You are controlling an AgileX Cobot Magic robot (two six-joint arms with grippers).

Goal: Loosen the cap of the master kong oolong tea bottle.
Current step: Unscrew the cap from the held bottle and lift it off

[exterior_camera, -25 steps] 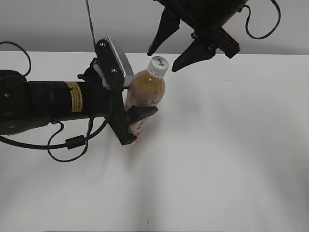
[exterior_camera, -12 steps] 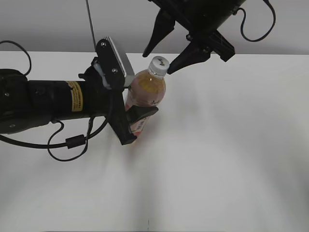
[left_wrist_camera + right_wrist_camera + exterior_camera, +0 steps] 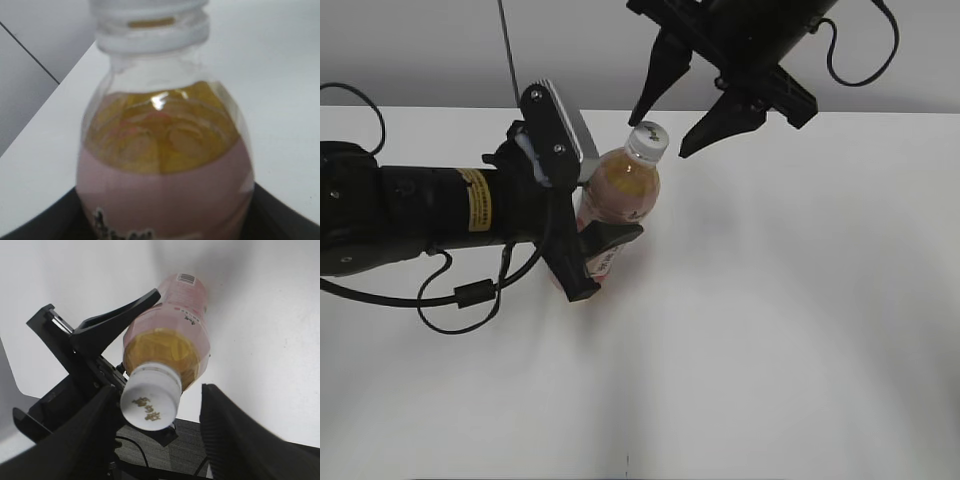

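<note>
The master kong oolong tea bottle [image 3: 620,195] is held above the white table, with amber tea and a pink label. My left gripper [image 3: 592,240] is shut on its labelled body; the bottle fills the left wrist view [image 3: 165,165]. The white cap [image 3: 648,137] sits on the neck, with a dark mark on top [image 3: 151,402]. My right gripper [image 3: 662,128] hangs open just above the cap, one finger on each side and not touching it. In the right wrist view the cap lies between the two open fingers [image 3: 155,435], close to the left one.
The white table [image 3: 780,330] stretches out to the right and front. The left arm's black body and cables [image 3: 410,215] lie across the left side. A grey wall [image 3: 440,50] runs behind the table's far edge.
My right gripper has shifted slightly lower over the cap, staying open. The bottle and the left gripper have barely moved.
</note>
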